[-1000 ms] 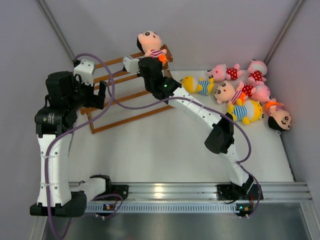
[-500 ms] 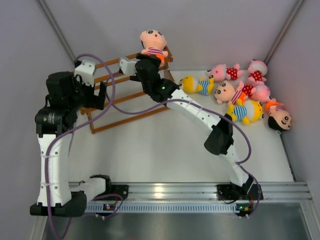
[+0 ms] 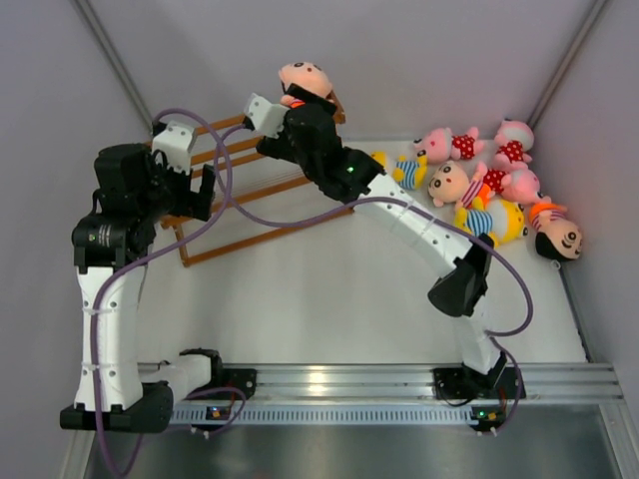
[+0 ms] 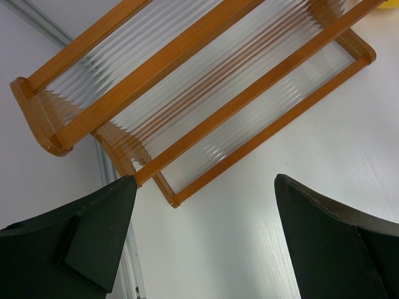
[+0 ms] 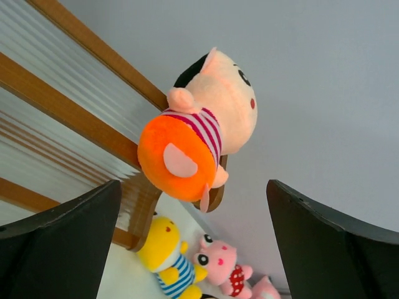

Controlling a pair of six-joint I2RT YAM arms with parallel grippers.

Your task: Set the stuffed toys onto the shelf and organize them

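**One doll up on the rack, both grippers open**

The peach-faced, black-haired plush doll in a striped shirt and orange shorts (image 3: 305, 80) rests on the top tier of the brown wooden stepped shelf (image 3: 250, 238), at its right end, close to the back wall. The right wrist camera shows what the overhead view hides: the doll leans sideways on the top rail with its orange seat towards the lens. The right gripper (image 5: 193, 184) is spread wide, one black finger on either side and neither touching the toy. From above, that gripper is mostly buried under its own wrist.

The left wrist camera shows most of the rack: ribbed, see-through panels between the wooden rails. The left gripper (image 4: 204, 180) is wide open over the white table (image 3: 329, 299), holding nothing.

Only the overhead view takes in all the remaining stuffed toys (image 3: 479, 185), heaped in the table's far right corner. Among them, a yellow doll in a blue-striped shirt (image 3: 404, 170) lies nearest the shelf, with a pink doll in a red polka-dot dress (image 3: 444, 145) just beside it.
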